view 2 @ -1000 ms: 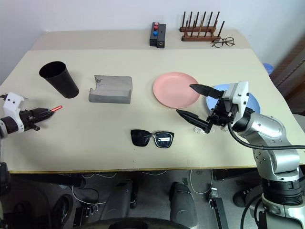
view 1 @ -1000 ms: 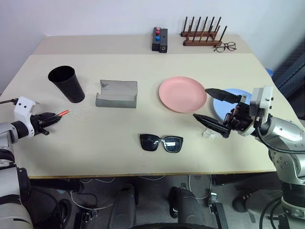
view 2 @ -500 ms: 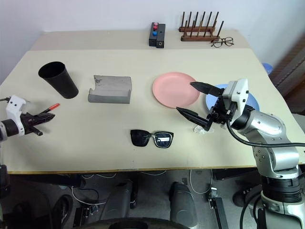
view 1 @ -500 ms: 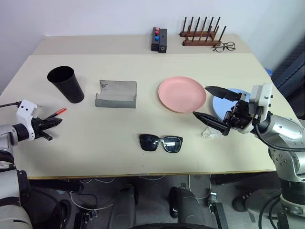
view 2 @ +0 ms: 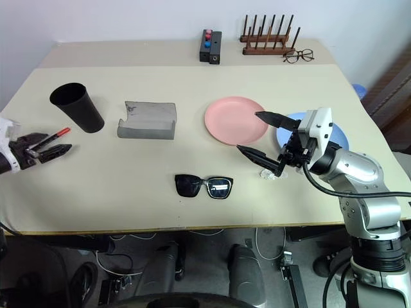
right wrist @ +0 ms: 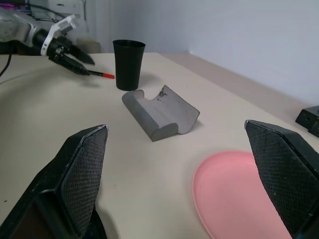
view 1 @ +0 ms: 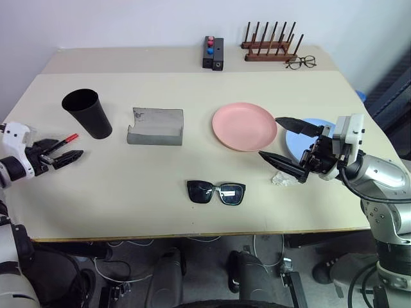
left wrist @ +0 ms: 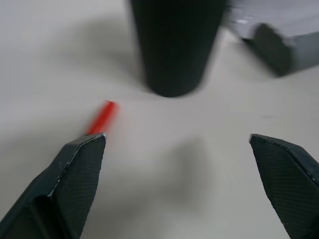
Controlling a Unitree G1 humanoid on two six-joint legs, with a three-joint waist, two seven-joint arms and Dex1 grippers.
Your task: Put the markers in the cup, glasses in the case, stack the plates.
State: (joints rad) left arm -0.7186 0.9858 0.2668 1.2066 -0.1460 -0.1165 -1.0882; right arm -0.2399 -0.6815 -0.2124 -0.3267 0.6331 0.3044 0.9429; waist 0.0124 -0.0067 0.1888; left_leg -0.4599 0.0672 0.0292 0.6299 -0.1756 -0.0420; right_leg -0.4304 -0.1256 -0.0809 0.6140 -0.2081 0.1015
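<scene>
**Both claws spread wide over the table, marker at the left one's finger**

The big beige table [view 1: 160,186] carries everything. On its right half lies the pink plate [view 1: 245,126], and just beyond it toward the right edge the blue plate [view 1: 302,138], partly hidden behind the right arm; the two are side by side, not stacked. To the left of the pink plate sits the grey case [view 1: 156,126], lid open, nothing inside that I can see. Further left stands the black cup [view 1: 87,113], upright, mouth up.

Near the front edge, in the middle, the sunglasses [view 1: 217,192] lie flat on the table, well apart from the case.

The right claw [view 1: 287,146] hangs above the table between the pink plate and the blue one, its two black fingers spread as far as they go and holding nothing. A small crumpled clear scrap [view 1: 281,179] lies under it.

The left claw [view 1: 62,149] is out at the table's left edge, in front of the cup. Its fingers are parted wide too. The marker [view 1: 59,142] with the red cap lies along one finger, red tip pointing toward the cup; whether it touches that finger I can't tell. Nothing is pinched between the fingers.

At the far edge are a small black box [view 1: 214,53], a wooden rack [view 1: 270,46] and thin wire spectacles [view 1: 303,62].
</scene>
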